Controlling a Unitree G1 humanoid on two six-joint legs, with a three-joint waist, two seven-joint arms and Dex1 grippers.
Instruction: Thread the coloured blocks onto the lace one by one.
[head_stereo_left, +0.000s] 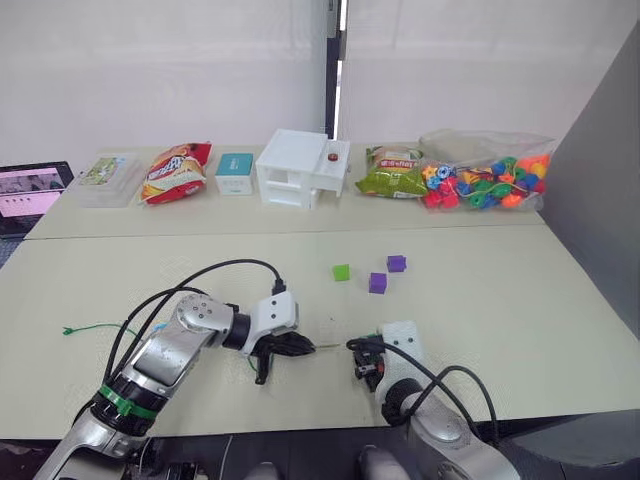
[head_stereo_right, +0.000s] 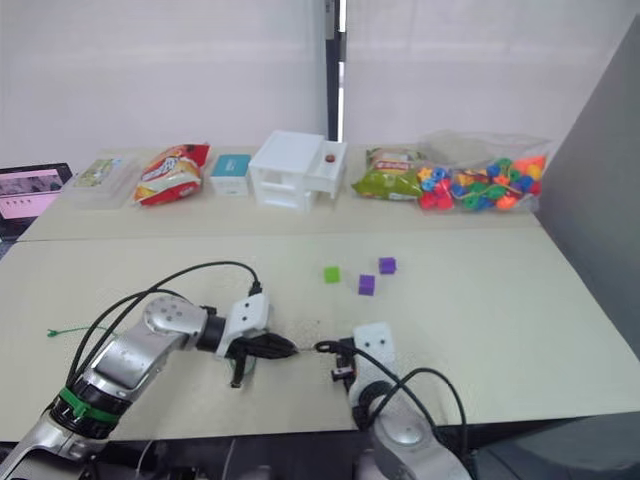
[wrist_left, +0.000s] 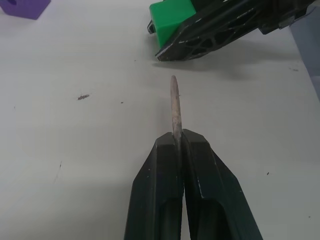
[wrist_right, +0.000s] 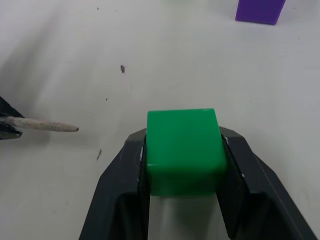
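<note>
left gripper (wrist_left: 179, 145) pinched on lace tip (wrist_left: 174, 107) | right gripper (wrist_right: 184, 150) clamped on green block (wrist_right: 184, 150), held just beside tip above worktop (head_stereo_left: 500, 300) | risk: hole not seen facing tip, tip likely deflected off block face

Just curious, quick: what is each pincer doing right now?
Left pincer: shut on the lace tip.
Right pincer: shut on a green block.

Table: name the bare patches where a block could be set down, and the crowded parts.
Free: the table's right side, beyond the purple blocks, and the strip between the left gripper and the snack bag. Crowded: the back row of bags and boxes, and the gap between the grippers, where the lace tip points at the held green block.
</note>
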